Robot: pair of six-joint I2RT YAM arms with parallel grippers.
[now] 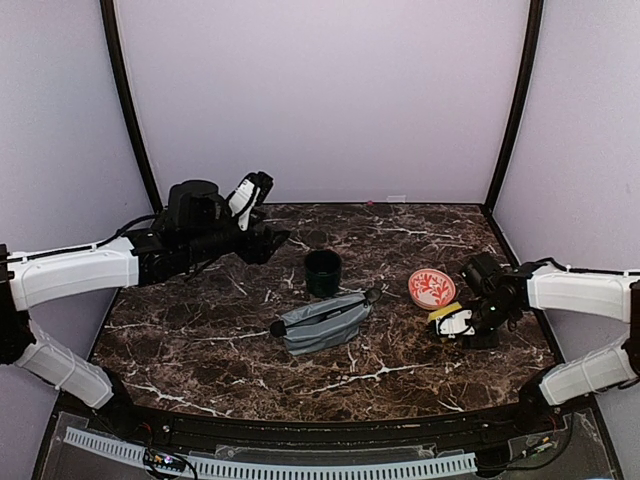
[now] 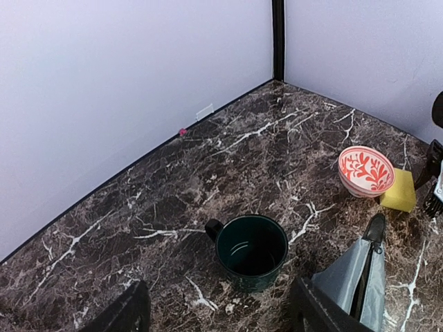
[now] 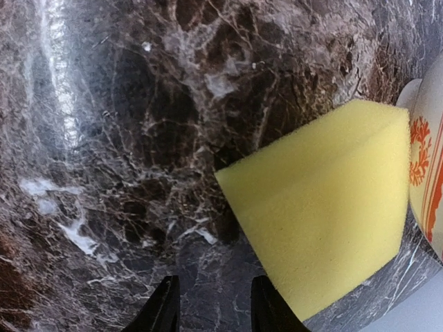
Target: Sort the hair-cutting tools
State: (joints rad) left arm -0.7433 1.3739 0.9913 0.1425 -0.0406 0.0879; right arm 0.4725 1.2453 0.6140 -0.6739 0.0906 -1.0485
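No hair-cutting tools show in any view. A grey zip pouch [image 1: 320, 322] lies mid-table, its near end at the lower right of the left wrist view [image 2: 349, 277]. My left gripper [image 1: 272, 240] hangs open above the back left of the table. Its fingers frame the dark green cup [image 2: 250, 250] from well above, with nothing between them [image 2: 220, 290]. My right gripper [image 1: 452, 325] is low at the right, beside a yellow sponge [image 1: 441, 312]. Its jaws [image 3: 214, 285] stand a little apart over bare marble, the sponge [image 3: 332, 214] just to their right.
The green cup [image 1: 322, 272] stands behind the pouch. A red-and-white patterned bowl [image 1: 431, 288] sits against the sponge [image 2: 398, 190] on the right, also seen from the left wrist [image 2: 365, 171]. Lilac walls close the table at the back and both sides.
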